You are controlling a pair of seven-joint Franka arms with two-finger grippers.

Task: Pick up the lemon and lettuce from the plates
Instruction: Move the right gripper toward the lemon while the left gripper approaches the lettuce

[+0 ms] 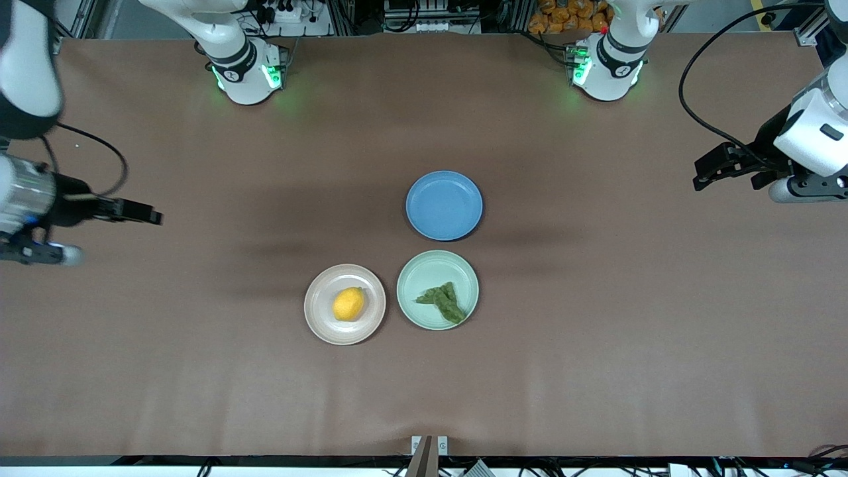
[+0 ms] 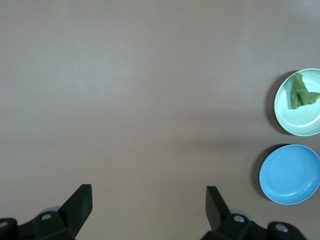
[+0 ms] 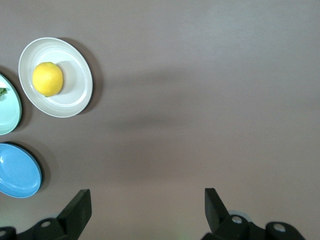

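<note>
The brown table (image 1: pixel 596 298) fills the view, with the arms at its two ends and the plates grouped near its middle. The right arm (image 1: pixel 26 192) hangs over the right arm's end of the table, and its right gripper (image 3: pixel 147 210) has its fingers (image 3: pixel 80 205) spread wide with nothing between them, only bare tabletop under them. The left arm (image 1: pixel 808 132) hangs over the left arm's end, and the left gripper (image 2: pixel 149 207) is likewise spread wide and holds nothing.

Three plates lie well apart from both grippers. The blue plate (image 1: pixel 444 205) is farthest from the front camera. Just nearer than it sits the mint plate (image 1: pixel 424 268), and beside that, toward the right arm's end and almost touching it, the beige plate (image 1: pixel 318 318).

The lettuce (image 1: pixel 442 301) lies flat on the mint plate, a wrinkled dark green piece reaching from the plate's middle toward its nearer rim. The lemon (image 1: pixel 348 304) rests on the middle of the beige plate, its pointed tip turned away from the front camera
</note>
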